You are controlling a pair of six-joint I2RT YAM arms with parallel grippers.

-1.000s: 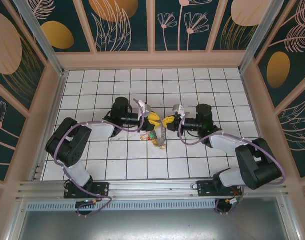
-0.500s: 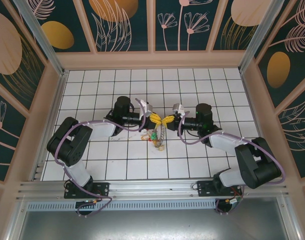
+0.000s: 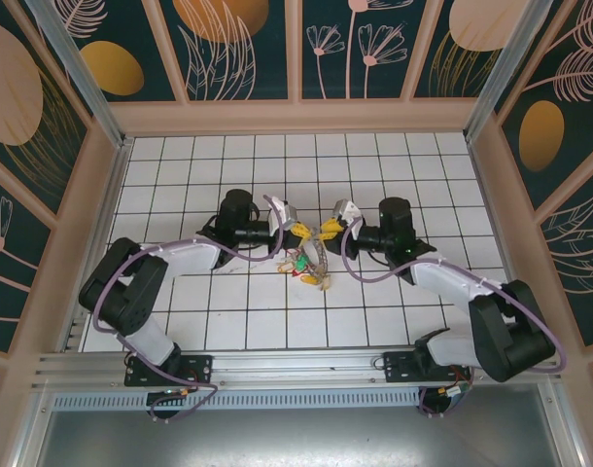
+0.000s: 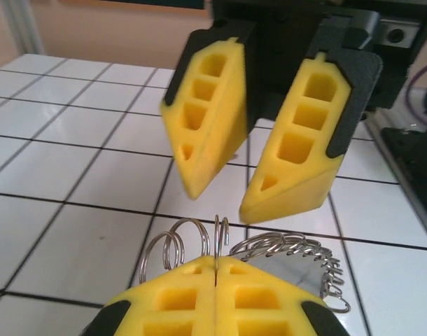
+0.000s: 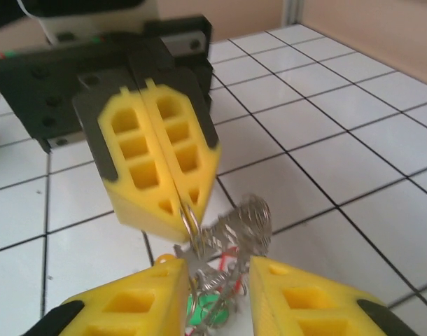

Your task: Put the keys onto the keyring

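Between the facing grippers, over the white tiles (image 5: 353,161), the keyring (image 5: 245,222) is a silvery wire coil with green and red keys (image 5: 208,308) bunched beneath. One loop is pinched in the left gripper (image 5: 182,206); the right gripper (image 5: 219,264) stands apart.

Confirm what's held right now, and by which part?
Left gripper pinches a thin wire loop of the keyring bunch at its fingertips. Right gripper open, holding nothing.
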